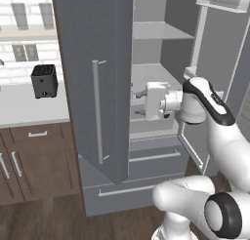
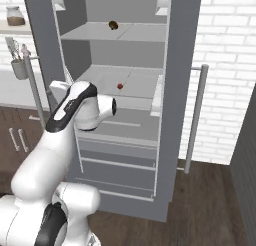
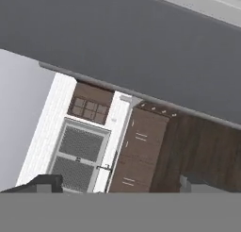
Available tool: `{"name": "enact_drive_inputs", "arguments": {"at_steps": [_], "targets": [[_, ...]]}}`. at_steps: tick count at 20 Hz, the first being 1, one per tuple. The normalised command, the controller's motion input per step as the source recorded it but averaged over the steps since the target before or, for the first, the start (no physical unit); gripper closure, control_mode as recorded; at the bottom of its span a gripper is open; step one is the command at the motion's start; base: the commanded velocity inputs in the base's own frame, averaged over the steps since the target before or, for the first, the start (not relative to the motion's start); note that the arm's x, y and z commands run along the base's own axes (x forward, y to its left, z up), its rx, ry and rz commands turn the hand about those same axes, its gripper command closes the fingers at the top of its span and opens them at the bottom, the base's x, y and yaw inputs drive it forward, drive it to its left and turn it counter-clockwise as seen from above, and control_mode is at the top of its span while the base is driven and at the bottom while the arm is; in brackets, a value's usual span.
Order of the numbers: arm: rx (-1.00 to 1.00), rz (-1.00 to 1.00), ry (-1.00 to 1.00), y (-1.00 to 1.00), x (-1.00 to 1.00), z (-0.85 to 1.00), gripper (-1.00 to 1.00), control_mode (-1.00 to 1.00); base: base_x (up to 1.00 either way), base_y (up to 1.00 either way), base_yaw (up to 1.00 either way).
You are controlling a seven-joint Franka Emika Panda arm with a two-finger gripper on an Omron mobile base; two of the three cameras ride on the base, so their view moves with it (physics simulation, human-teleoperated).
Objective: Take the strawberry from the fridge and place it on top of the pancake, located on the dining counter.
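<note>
The grey fridge (image 2: 125,115) stands with both doors swung open. On its middle shelf lies the tiny red strawberry (image 2: 120,86), alone. My gripper (image 1: 138,102) reaches into the fridge opening at the height of the shelf below and points sideways toward the open left door (image 1: 97,73). Its two fingertips (image 3: 47,181) stand far apart with nothing between them, so it is open. In the right base view my wrist partly hides the hand, which sits below and left of the strawberry. The pancake and the dining counter are out of view.
A small brown round item (image 2: 113,25) rests on the upper shelf. The right door with its bar handle (image 2: 196,120) juts out. A black toaster (image 1: 44,81) sits on the white wall counter (image 1: 24,110) over brown cabinets. Two fridge drawers (image 1: 146,158) are closed below.
</note>
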Motion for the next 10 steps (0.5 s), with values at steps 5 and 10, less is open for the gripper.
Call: {"name": "enact_drive_inputs", "arguments": {"at_steps": [5, 10], "targets": [[0.12, 0.0, 0.02, -0.38, 0.93, 0.0, -1.0, -1.0, 0.0, 0.0, 0.0], [0.09, 0.04, 0.06, -0.02, 1.0, 0.0, -1.0, -1.0, 0.0, 0.0, 0.0]]}}
